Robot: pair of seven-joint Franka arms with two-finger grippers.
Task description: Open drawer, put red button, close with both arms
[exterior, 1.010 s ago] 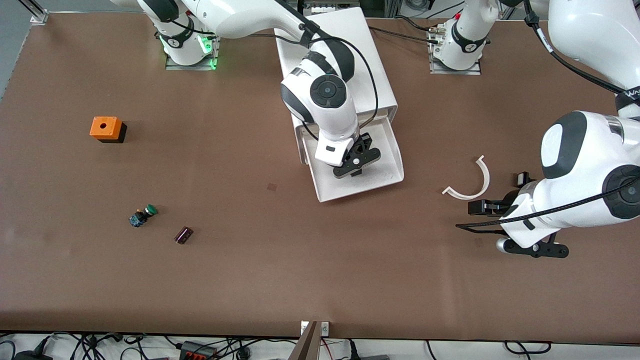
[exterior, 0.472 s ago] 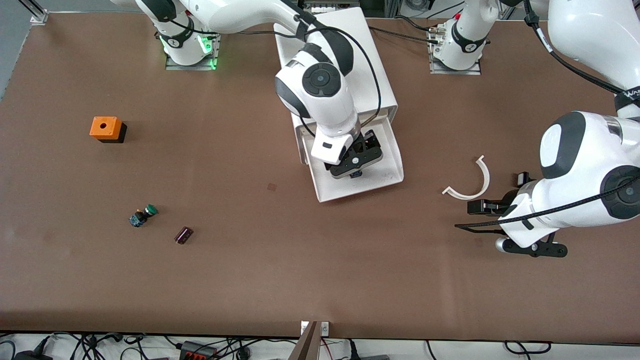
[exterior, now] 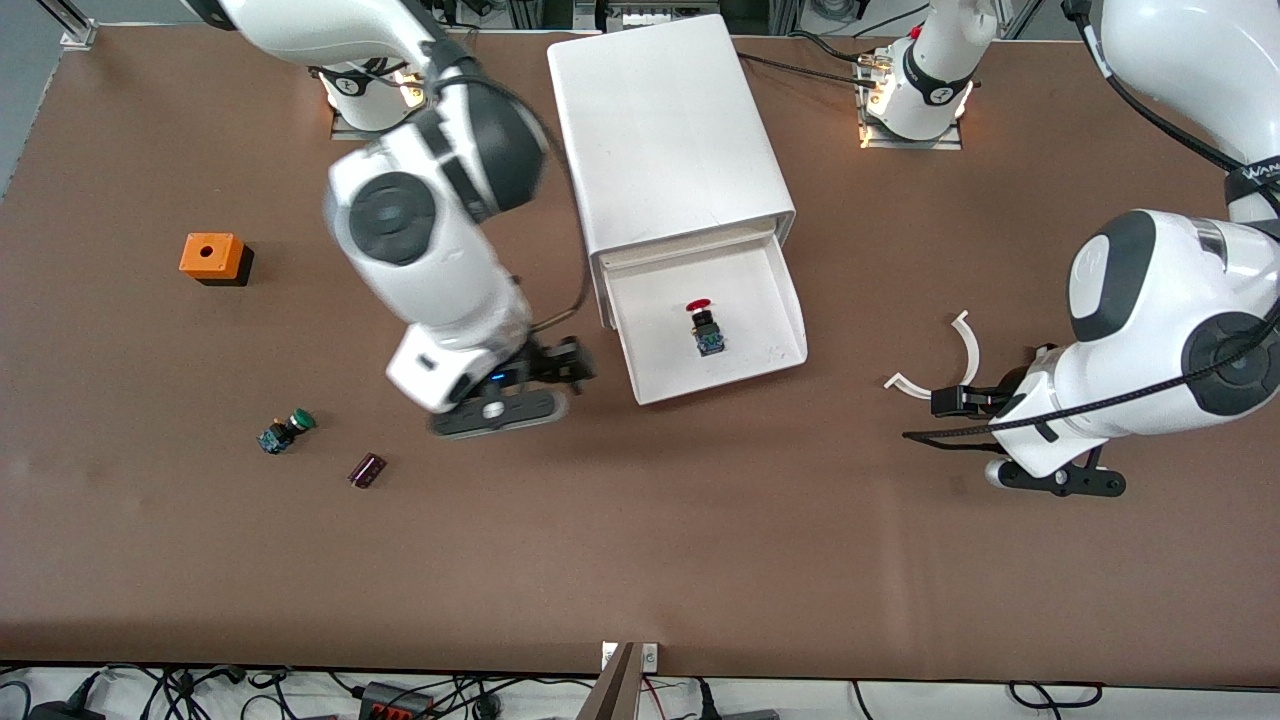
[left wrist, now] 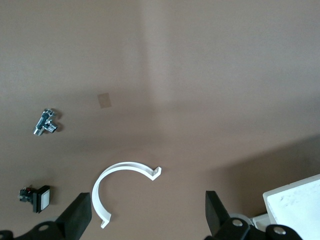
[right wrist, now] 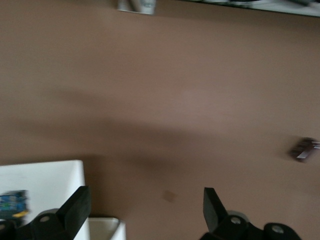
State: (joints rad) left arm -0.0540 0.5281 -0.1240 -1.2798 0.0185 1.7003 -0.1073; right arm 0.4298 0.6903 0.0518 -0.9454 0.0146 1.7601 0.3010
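The white cabinet (exterior: 668, 130) stands at the table's middle with its lowest drawer (exterior: 725, 378) pulled open. The red button (exterior: 705, 326) lies in the drawer on its side, red cap toward the cabinet. My right gripper (exterior: 570, 368) is open and empty over the bare table beside the drawer, toward the right arm's end. The right wrist view shows its open gripper (right wrist: 145, 207), the drawer's corner (right wrist: 50, 180) and the button's blue body (right wrist: 12, 202). My left gripper (exterior: 985, 395) is open and empty, high over the table by a white curved strip (exterior: 945, 365); the left wrist view shows this gripper (left wrist: 147, 215).
An orange cube (exterior: 212, 257), a green-capped button (exterior: 287, 430) and a small dark part (exterior: 367, 469) lie toward the right arm's end. The left wrist view shows the curved strip (left wrist: 125, 187), a small metal part (left wrist: 46, 122), a white-capped switch (left wrist: 35, 197) and the drawer's corner (left wrist: 295, 200).
My right gripper has left the drawer and swung out over the table toward the right arm's end. The red button now lies uncovered in the drawer. The left arm has shifted slightly.
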